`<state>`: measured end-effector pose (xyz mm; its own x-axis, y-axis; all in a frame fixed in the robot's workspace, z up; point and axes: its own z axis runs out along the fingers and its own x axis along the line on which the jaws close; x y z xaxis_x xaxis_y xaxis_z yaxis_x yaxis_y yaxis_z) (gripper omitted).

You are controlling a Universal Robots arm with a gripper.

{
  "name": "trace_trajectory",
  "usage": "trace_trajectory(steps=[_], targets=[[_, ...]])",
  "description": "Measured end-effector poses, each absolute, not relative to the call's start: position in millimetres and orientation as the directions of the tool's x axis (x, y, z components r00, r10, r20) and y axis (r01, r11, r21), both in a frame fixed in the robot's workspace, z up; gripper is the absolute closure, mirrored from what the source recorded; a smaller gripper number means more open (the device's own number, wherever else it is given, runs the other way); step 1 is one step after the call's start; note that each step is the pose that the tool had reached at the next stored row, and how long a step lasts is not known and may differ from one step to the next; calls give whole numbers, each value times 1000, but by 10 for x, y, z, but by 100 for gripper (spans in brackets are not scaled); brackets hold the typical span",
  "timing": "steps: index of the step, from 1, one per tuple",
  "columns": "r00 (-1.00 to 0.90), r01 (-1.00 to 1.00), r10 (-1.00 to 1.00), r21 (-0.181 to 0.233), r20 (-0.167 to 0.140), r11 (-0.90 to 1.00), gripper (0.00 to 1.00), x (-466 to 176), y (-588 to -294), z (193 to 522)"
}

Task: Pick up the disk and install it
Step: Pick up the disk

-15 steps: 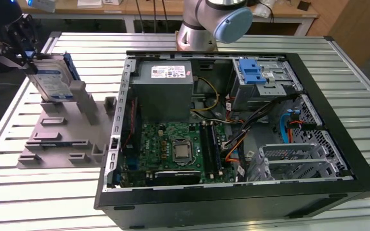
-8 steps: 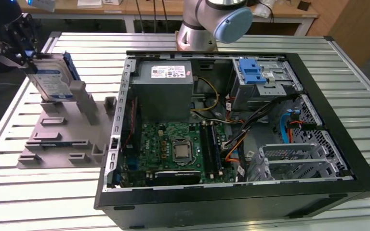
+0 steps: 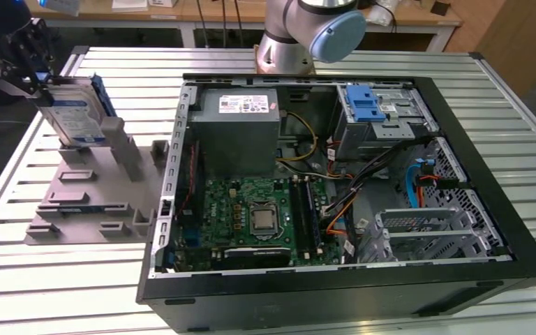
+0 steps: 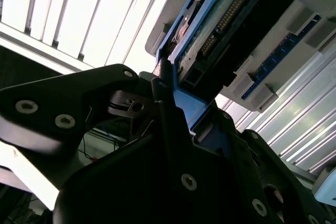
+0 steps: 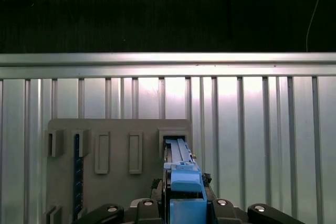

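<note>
The disk, silver with a white-and-blue label and blue rails, stands on edge at the exterior view's left, over the back end of the grey fixture block. My gripper is shut on its top edge. In the first wrist view the disk's blue rail runs down between my gripper and a slot of the fixture block. Whether its lower end still sits in that slot I cannot tell. In the second wrist view the disk's underside with its circuit board shows, with my gripper clamped on the rail.
The open computer case lies on the slatted metal table, to the right of the fixture in the exterior view. Inside are a grey power-supply box, the motherboard, loose cables and a drive bay with a blue latch.
</note>
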<state>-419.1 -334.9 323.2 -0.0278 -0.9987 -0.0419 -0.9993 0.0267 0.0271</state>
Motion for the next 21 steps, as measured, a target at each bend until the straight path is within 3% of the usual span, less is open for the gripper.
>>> trace_trajectory(steps=[21], targets=[[-28, -999, -999, 27, -42, 27, 64, -4191, -3339, 3296]])
